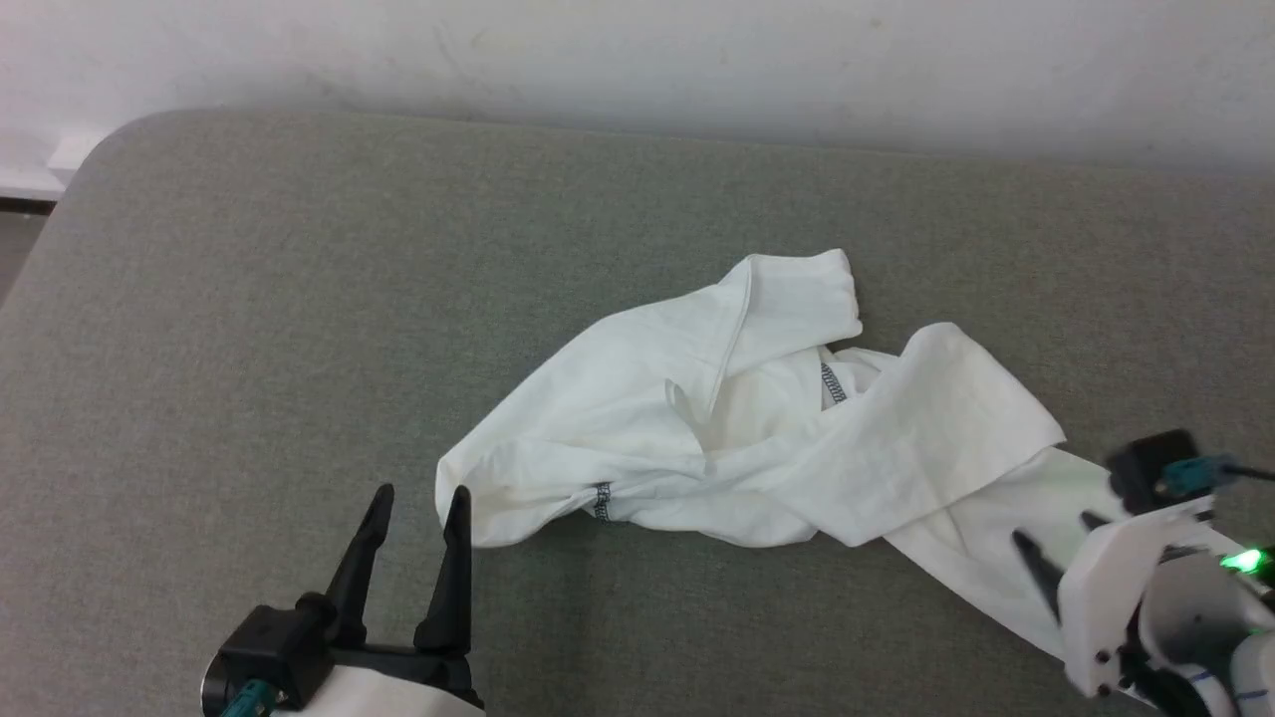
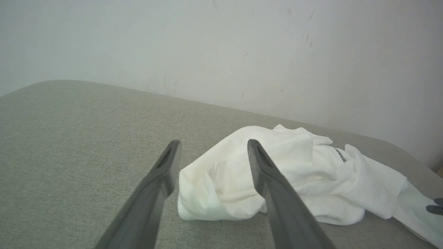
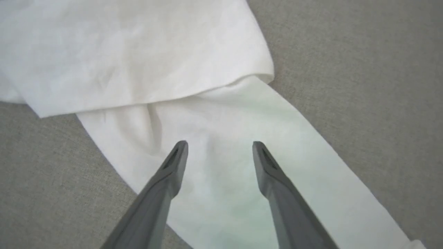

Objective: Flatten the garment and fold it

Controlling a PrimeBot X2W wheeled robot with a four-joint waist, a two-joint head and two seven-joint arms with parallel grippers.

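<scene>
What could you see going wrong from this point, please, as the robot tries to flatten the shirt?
The garment lies bunched, with a wide fold lying across the sleeve; pulling that sleeve may drag the whole heap instead of spreading it. The open right gripper is poised over the sleeve and might pinch the grey surface along with the thin cloth.

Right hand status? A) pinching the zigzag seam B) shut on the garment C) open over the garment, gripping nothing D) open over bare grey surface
C: in the right wrist view the right hand has its fingers spread over the white garment, with no fabric pinched between them.
</scene>
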